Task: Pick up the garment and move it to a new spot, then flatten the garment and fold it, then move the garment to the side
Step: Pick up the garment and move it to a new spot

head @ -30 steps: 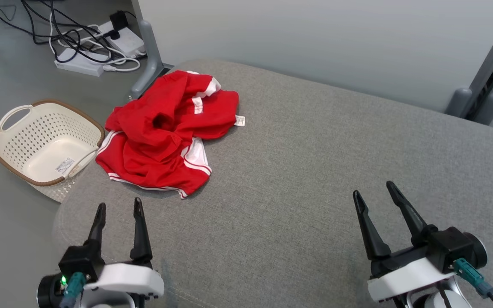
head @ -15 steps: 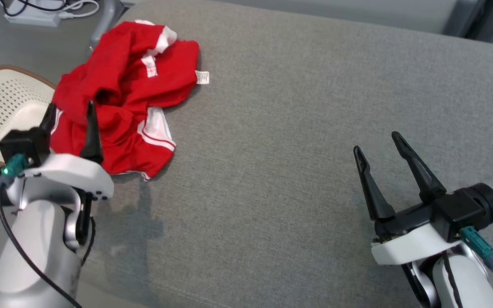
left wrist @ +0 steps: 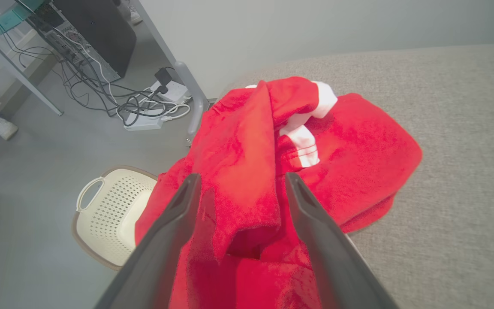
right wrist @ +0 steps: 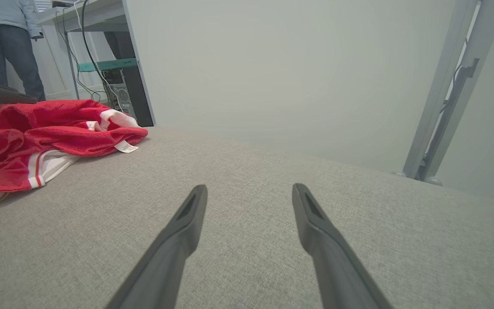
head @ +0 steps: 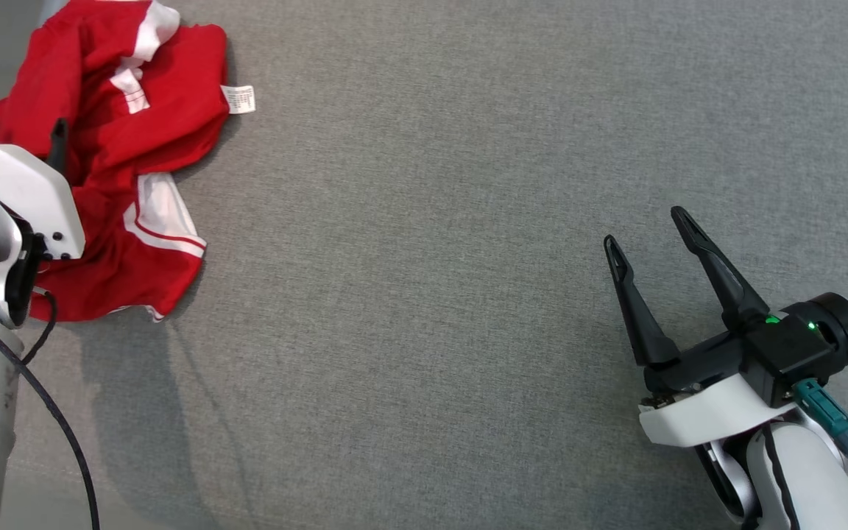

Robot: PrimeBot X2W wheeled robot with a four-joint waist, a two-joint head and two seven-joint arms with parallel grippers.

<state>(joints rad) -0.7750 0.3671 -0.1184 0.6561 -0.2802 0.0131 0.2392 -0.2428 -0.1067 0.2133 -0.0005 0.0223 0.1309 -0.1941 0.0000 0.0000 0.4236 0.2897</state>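
Note:
The garment [head: 115,147] is red with white trim and a white label, and lies crumpled at the far left of the grey cushioned surface [head: 431,294]. My left gripper [head: 23,132] hovers over its left part, open. In the left wrist view a raised red fold of the garment [left wrist: 350,141] stands between the spread fingers of the left gripper [left wrist: 242,178]; they are not closed on it. My right gripper [head: 643,228] is open and holds nothing at the lower right, far from the cloth. The right wrist view shows the garment [right wrist: 49,124] far left, beyond the right gripper [right wrist: 249,189].
A cream perforated basket [left wrist: 109,210] sits on the floor left of the cushion edge. Cables and a power strip [left wrist: 144,116] lie by a grey desk leg [left wrist: 191,103]. A person [right wrist: 7,43] stands at the far left. A metal frame [right wrist: 448,94] rises at the far right.
The head camera has tilted down, so the whole picture shifted. My left arm has reached forward, from short of the garment to over it. The right gripper stays open at the lower right.

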